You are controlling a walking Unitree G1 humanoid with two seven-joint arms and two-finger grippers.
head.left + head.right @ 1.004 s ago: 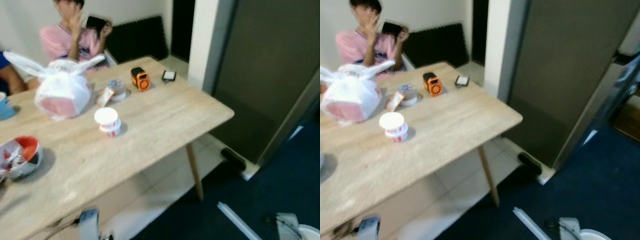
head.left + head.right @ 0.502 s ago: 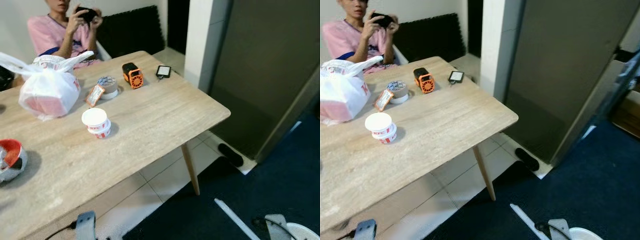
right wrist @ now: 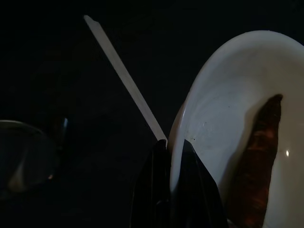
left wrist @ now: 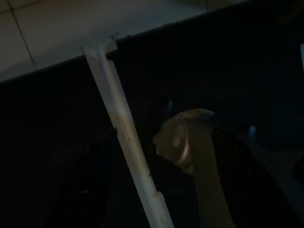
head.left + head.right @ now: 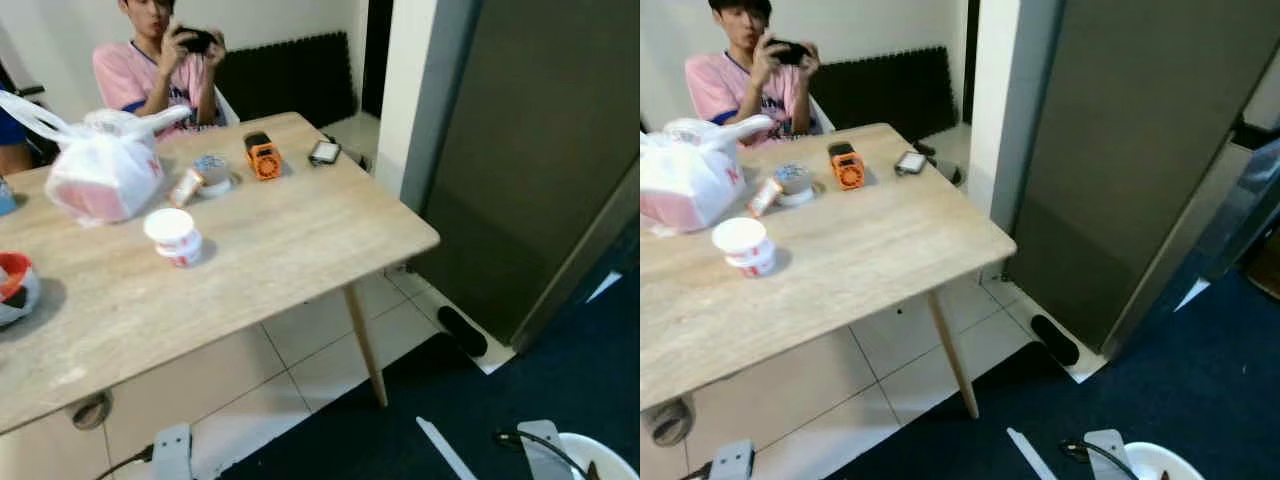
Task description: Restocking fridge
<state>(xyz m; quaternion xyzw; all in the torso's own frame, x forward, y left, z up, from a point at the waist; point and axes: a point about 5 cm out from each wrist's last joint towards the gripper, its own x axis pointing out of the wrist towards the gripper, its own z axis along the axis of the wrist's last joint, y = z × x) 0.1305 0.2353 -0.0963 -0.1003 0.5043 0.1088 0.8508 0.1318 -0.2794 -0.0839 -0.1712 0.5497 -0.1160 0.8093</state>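
a white bowl (image 3: pixel 247 123) is gripped at its rim by the right tool (image 3: pixel 172 190): one black finger (image 3: pixel 153 190) is placed outside the rim and the other inside, clenched on the edge. a dark reddish-brown piece of food (image 3: pixel 259 156) is seen lying inside the bowl. in the head views the same bowl (image 5: pixel 600 460) is found at the lower right, low over a dark blue floor (image 5: pixel 560 380), well apart from the worktop (image 5: pixel 260 250).

the left wrist view is very dark; a pale strip (image 4: pixel 126 137) on the dark floor and a beige rounded thing (image 4: pixel 190 142) can be made out, but what the rounded thing is cannot be told. the state of the left tool cannot be told.

a tall dark grey fridge (image 5: pixel 530 150) is seen on the right, its door closed, beside a white pillar (image 5: pixel 410 90). a black slipper (image 5: pixel 462 330) is lying on the floor near its base.

on the light wooden worktop a white plastic bag (image 5: pixel 100 175) is placed, with a white and red cup (image 5: pixel 172 236) near it, a roll of tape (image 5: pixel 212 172), an orange and black gadget (image 5: pixel 262 156) and a phone (image 5: pixel 325 152) further along. a red and white bowl (image 5: pixel 12 288) is seen at the left edge. behind the worktop a person in a pink shirt (image 5: pixel 150 75) is seated, and a dark device is held up in both hands.
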